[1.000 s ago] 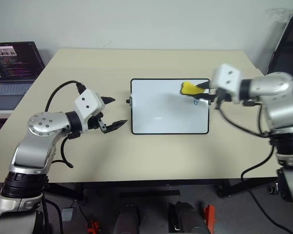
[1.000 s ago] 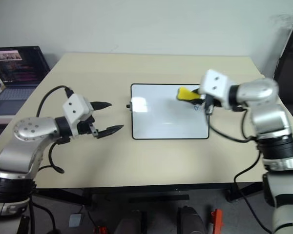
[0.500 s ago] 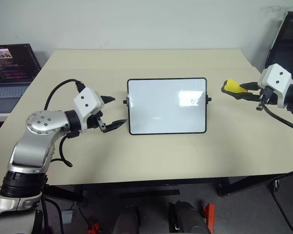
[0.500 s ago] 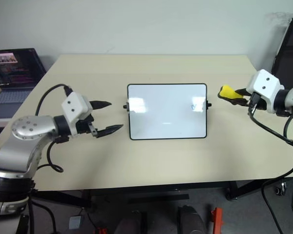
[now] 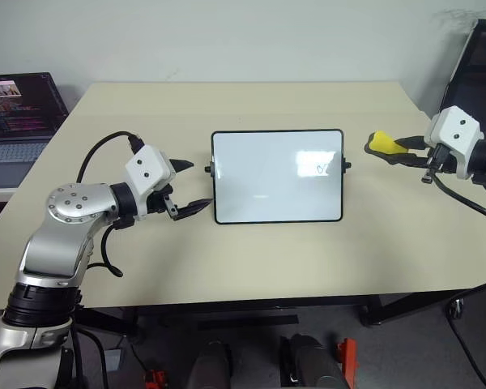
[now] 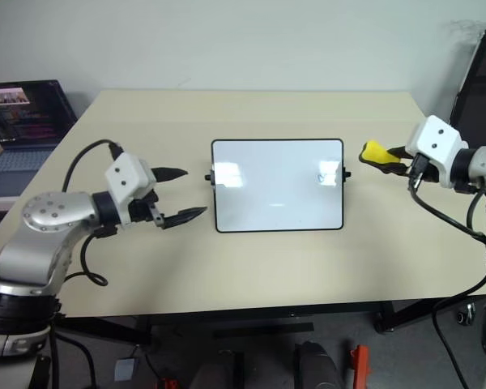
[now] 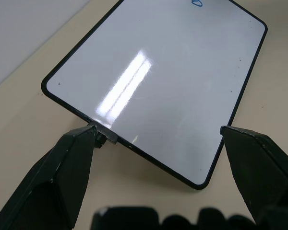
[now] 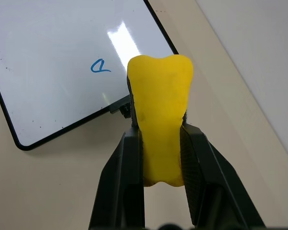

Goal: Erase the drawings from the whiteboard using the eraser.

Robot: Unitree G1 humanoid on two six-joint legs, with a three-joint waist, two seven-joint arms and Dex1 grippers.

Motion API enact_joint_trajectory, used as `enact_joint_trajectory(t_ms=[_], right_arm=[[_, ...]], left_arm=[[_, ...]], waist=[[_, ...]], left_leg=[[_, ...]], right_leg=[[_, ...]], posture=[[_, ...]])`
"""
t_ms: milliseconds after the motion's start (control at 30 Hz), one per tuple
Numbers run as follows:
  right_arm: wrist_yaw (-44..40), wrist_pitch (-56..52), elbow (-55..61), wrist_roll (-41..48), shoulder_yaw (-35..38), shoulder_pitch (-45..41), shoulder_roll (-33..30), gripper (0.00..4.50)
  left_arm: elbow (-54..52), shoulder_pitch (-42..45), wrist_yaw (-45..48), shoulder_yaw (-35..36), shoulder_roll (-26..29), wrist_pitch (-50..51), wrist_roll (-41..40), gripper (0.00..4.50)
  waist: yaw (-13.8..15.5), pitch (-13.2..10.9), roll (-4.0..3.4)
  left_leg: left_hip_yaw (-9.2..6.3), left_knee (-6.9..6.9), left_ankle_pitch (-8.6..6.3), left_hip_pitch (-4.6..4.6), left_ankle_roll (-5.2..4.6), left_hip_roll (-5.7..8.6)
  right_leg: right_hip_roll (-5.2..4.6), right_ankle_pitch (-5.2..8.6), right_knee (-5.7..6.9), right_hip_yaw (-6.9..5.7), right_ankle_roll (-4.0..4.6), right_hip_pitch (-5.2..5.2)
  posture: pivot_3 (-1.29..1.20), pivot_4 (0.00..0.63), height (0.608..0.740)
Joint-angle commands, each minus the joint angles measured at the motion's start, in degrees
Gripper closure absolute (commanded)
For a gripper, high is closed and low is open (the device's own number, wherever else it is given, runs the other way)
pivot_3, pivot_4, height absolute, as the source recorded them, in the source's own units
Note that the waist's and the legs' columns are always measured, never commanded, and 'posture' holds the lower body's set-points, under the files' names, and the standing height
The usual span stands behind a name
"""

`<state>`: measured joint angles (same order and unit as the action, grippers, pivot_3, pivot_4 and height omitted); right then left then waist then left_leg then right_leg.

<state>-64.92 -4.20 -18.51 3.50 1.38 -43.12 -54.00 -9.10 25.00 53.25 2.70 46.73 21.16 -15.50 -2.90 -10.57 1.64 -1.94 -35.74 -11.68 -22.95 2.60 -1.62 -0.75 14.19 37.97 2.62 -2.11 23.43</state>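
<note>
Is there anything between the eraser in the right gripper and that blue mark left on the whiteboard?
Nothing visible. The eraser, held in the right gripper, hangs beyond the whiteboard's right edge, and only bare table and board separate it from the blue mark.

The laptop (image 5: pixel 20 121) is running off the frame's left edge, and its screen text is showing too small to read.

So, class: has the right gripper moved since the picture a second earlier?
Yes. The right gripper, shut on the eraser, was over the whiteboard by its blue drawing; it now hangs off the board's right edge.
</note>
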Motion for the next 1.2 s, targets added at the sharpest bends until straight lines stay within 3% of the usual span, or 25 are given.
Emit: enact_joint_trajectory(t_ms=[33,267,533,867,1200], right_arm=[[0.2,0.9,0.7,0.8,0.7,-1.5,-0.2,3.81],[3.6,-0.1,1.9,0.2,-1.8,-5.1,6.4,3.81],[15.4,0.3,-6.7,-9.2,-8.6,-10.1,15.6,3.81],[19.8,2.4,-14.0,-18.2,-15.5,-13.1,18.2,3.81],[12.7,-2.3,-7.0,-19.3,-19.3,-6.5,18.7,3.81]], left_arm=[[-1.7,1.0,0.2,0.7,0.4,-0.5,-0.3,0.0],[-1.7,1.9,0.3,-1.5,-1.3,-0.7,0.1,0.0],[-1.4,2.4,0.2,-2.1,-2.0,-1.0,0.0,0.0],[-1.4,1.7,0.0,-1.5,-1.7,-1.2,0.1,0.0],[-1.8,0.9,-0.5,-0.9,-1.4,-1.1,0.1,0.0]], waist=[[0.0,0.0,0.0],[-0.3,0.0,0.0],[0.0,0.0,0.0],[0.0,0.0,-0.02],[-0.3,0.0,0.04]], left_leg=[[0.0,0.0,0.0,0.0,0.0,0.0],[0.01,-0.01,0.0,0.02,0.0,0.0],[-0.02,-0.01,0.0,-0.03,0.0,0.01],[-0.03,-0.01,0.0,-0.04,0.0,0.01],[-0.05,-0.11,0.0,0.15,0.0,0.0]], right_leg=[[0.0,0.0,0.0,0.0,0.0,0.0],[0.01,-0.01,0.04,0.02,-0.01,0.0],[0.01,-0.02,0.01,0.01,-0.02,0.01],[0.01,-0.02,0.03,0.0,-0.01,0.02],[0.02,-0.05,0.1,0.01,-0.06,-0.16]], posture=[[0.0,0.15,0.74],[0.0,0.15,0.74],[0.0,0.15,0.74],[0.0,0.15,0.74],[0.0,0.15,0.74]])
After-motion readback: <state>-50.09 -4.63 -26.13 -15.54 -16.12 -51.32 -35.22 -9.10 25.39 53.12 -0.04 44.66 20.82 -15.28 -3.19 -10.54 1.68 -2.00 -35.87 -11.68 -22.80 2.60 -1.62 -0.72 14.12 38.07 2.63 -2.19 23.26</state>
